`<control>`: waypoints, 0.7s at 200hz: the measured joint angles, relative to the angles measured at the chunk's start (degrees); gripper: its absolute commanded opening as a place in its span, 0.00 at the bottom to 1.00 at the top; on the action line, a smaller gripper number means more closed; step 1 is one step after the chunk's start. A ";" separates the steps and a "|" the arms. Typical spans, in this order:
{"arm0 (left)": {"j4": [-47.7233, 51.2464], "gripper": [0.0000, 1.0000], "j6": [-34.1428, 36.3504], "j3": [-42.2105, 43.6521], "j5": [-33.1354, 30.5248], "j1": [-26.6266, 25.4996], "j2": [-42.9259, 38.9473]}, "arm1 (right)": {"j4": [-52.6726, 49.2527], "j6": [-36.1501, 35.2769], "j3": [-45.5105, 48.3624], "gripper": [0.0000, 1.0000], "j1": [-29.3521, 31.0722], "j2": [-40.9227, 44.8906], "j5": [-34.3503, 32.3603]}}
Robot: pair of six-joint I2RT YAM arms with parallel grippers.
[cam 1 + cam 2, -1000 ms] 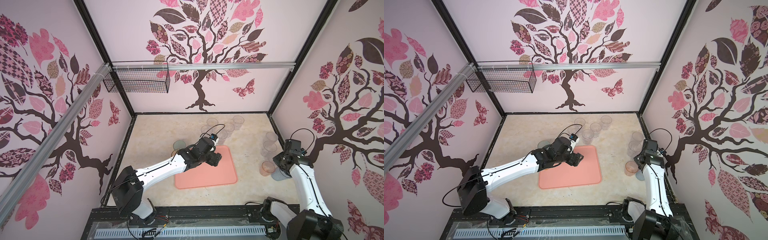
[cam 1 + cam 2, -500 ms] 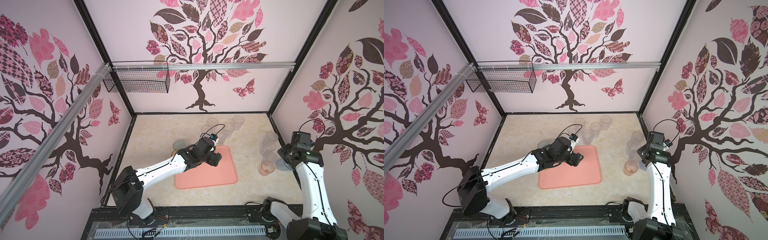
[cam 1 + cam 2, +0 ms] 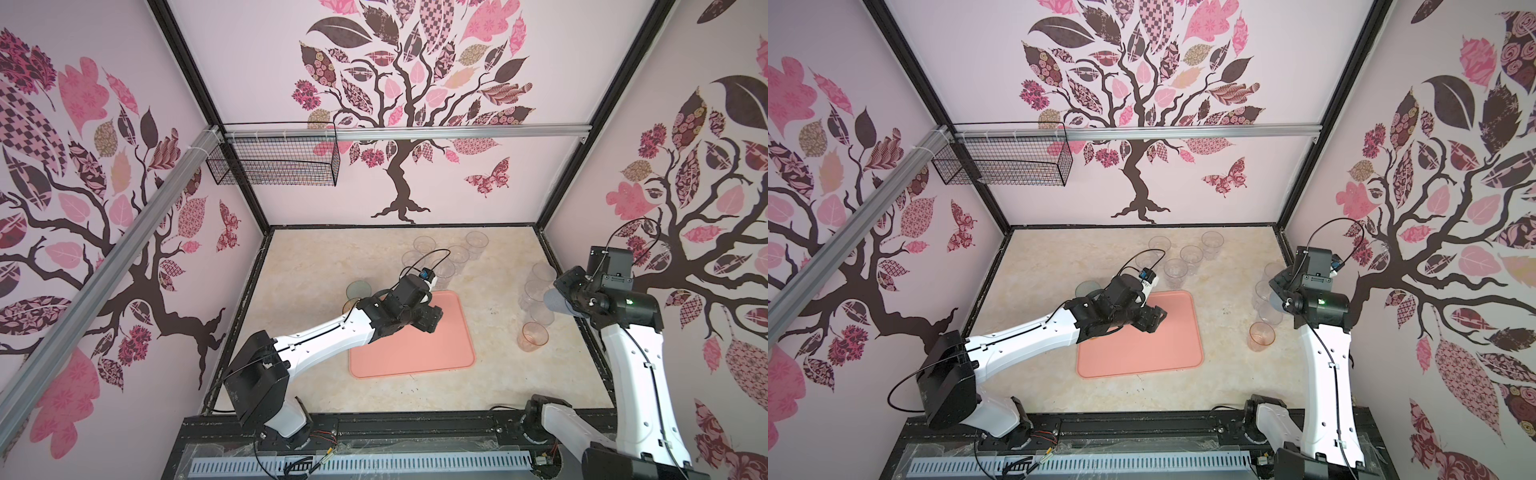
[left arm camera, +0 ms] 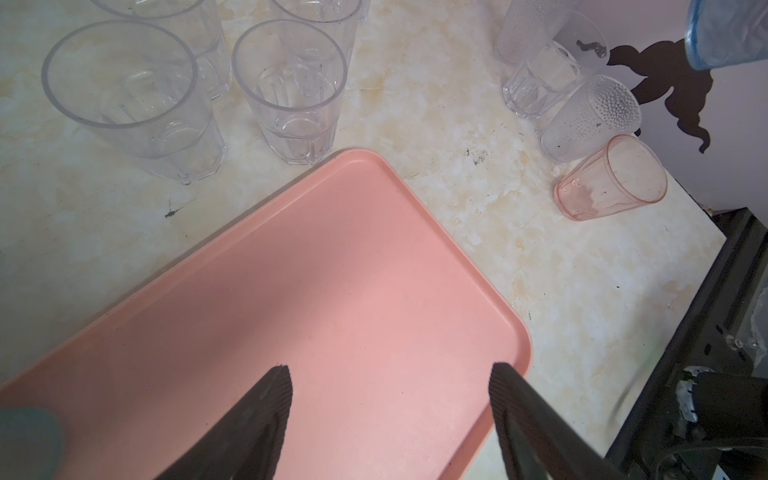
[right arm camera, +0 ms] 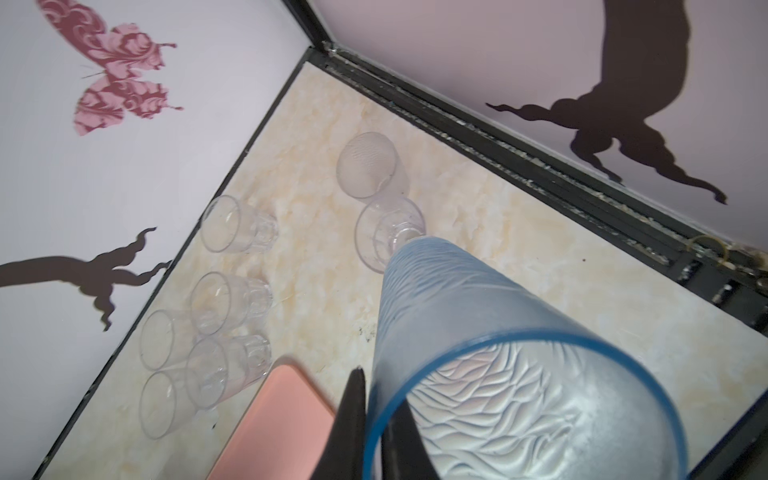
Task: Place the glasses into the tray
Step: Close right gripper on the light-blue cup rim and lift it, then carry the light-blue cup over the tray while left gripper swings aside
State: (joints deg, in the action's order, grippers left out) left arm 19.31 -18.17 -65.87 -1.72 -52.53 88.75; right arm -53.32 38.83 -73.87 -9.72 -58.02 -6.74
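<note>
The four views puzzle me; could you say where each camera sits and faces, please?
Top views: high at the front, looking down on the table, tray, left arm and right arm.
Left wrist: on the left arm, looking down past the open left gripper onto the tray.
Right wrist: on the right arm, facing the back corner; right gripper pinches the blue glass rim.
Shared: both wrist views show tray and clear glasses.
</note>
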 measured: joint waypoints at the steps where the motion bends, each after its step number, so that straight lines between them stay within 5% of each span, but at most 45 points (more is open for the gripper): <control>1: 0.00 0.79 0.00 0.00 0.00 0.00 0.00 | 0.02 0.00 -0.22 0.00 0.24 0.00 0.13; 50: 0.11 0.79 0.85 0.09 -1.09 0.00 -2.69 | 0.79 1.49 -1.07 0.00 6.10 0.00 6.03; 101: 5.40 0.80 2.25 0.09 -5.99 1.55 -13.29 | 3.72 5.11 -0.87 0.00 34.05 -7.13 5.16; 140: 10.16 0.81 2.56 2.82 -10.56 7.37 -24.83 | 4.17 4.13 -4.48 0.00 47.34 -18.95 5.46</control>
State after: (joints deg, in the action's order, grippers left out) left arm 29.47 -15.62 -63.05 -12.27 -45.17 63.92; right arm -49.15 42.96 -78.35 37.63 -76.97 -1.28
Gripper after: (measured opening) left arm 0.809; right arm 0.092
